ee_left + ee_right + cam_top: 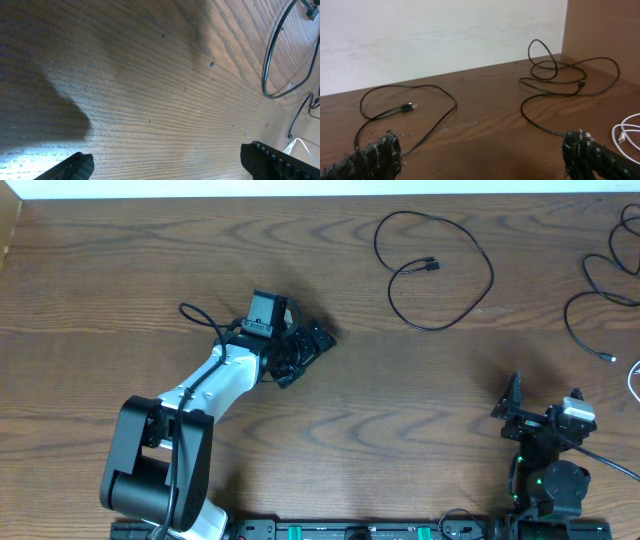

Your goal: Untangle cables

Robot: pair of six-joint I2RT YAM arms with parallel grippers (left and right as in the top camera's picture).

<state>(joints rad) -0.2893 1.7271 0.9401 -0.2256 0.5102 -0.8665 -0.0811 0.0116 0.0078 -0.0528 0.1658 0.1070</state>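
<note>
Tangled black cable [580,86] lies by the tabletop's [120,270] far right corner, just ahead of the spread right gripper [482,145]; spread left gripper [308,352] sits well farther.

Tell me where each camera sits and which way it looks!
Overhead: above the table, looking straight down; left arm, right arm, left gripper and right gripper show.
Left wrist: on the left arm, looking low across the wood; its gripper's fingertips fill the bottom corners.
Right wrist: on the right arm, facing the back wall; its gripper's fingertips show below.
Shared: the looped black cable appears in all three.
</note>
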